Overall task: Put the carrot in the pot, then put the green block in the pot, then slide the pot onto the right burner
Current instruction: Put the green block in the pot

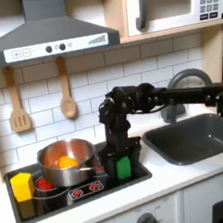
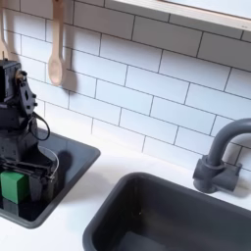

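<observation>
The steel pot (image 1: pixel 62 156) stands on the left part of the black cooktop (image 1: pixel 142 169). The orange carrot (image 1: pixel 67 163) lies inside it. The green block (image 1: pixel 123 167) sits at the front right of the cooktop, seen also in the second exterior view as the green block (image 2: pixel 14 186) at the left edge. My gripper (image 1: pixel 119 163) points straight down over the block, with dark fingers close on either side of it. I cannot make out whether they press on it. The arm and block cover the right burner's ring.
A yellow block (image 1: pixel 21 185) stands at the cooktop's front left, beside the pot. A dark sink (image 1: pixel 193 137) with a grey tap (image 2: pixel 218 157) lies right of the cooktop. Two wooden utensils (image 1: pixel 66 90) hang on the tiled wall behind.
</observation>
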Robot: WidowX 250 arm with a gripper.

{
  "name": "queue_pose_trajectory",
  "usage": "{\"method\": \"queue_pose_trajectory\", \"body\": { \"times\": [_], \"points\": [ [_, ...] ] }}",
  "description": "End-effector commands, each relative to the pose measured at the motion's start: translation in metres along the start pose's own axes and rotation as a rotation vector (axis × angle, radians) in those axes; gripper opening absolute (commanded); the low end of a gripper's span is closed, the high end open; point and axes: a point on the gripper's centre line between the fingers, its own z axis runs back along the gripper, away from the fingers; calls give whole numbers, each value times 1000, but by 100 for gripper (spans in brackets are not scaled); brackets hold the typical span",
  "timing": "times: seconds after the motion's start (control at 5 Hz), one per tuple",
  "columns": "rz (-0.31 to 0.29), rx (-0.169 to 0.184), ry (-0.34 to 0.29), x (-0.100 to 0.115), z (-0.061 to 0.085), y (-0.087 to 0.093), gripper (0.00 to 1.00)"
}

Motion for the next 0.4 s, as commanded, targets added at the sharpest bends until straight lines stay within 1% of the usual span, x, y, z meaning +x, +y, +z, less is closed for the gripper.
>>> {"method": "queue_pose_trajectory", "body": {
  "times": [0.0,0.2],
  "points": [
    [19,-4,-29,1,0,1,0],
    [4,0,-34,2,2,-2,0]
  ]
}}
